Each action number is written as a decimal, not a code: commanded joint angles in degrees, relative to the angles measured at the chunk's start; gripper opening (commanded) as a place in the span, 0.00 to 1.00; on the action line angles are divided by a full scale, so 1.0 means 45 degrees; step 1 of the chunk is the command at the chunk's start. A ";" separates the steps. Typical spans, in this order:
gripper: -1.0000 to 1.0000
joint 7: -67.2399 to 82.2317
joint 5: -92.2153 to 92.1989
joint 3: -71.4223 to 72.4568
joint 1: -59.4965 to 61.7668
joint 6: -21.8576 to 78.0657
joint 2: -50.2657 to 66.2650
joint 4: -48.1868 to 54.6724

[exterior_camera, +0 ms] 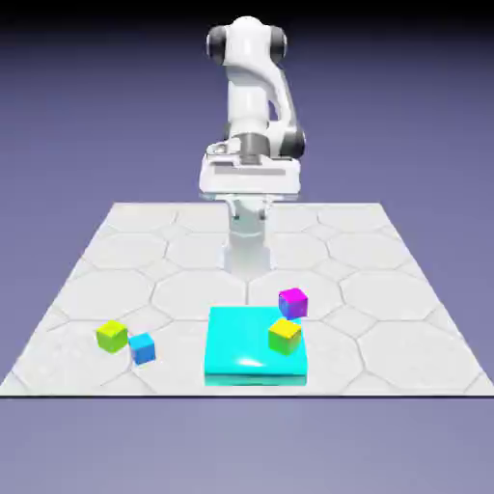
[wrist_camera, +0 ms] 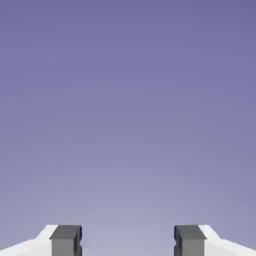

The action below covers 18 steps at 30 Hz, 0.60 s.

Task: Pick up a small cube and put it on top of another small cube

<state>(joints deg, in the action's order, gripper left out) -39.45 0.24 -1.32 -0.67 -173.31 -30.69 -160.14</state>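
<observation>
The small lime-green cube (exterior_camera: 112, 336) with a yellowish top rests on the table at the exterior view's left. Just to its right, nearly touching, sits a plain blue cube (exterior_camera: 143, 347). My gripper (exterior_camera: 250, 191) hangs high at the far side of the table, well away from both cubes. In the hand view the gripper (wrist_camera: 127, 241) is open, its two grey fingertips (wrist_camera: 65, 240) wide apart with nothing between them. That view holds only the blue-violet backdrop; no cube shows in it.
A flat cyan slab (exterior_camera: 241, 362) lies at the front middle, with a yellower yellow-green cube (exterior_camera: 285, 335) on its right side. A magenta and purple cube (exterior_camera: 292, 302) stands on the slab's right rear corner. The table's front edge runs close below the slab.
</observation>
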 commanded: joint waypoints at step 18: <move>0.50 0.9968 0.0789 -0.4372 0.0050 0.2329 0.6540 0.2854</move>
<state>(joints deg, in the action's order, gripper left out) 5.40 3.79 -20.99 0.01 -162.83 -1.26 -147.30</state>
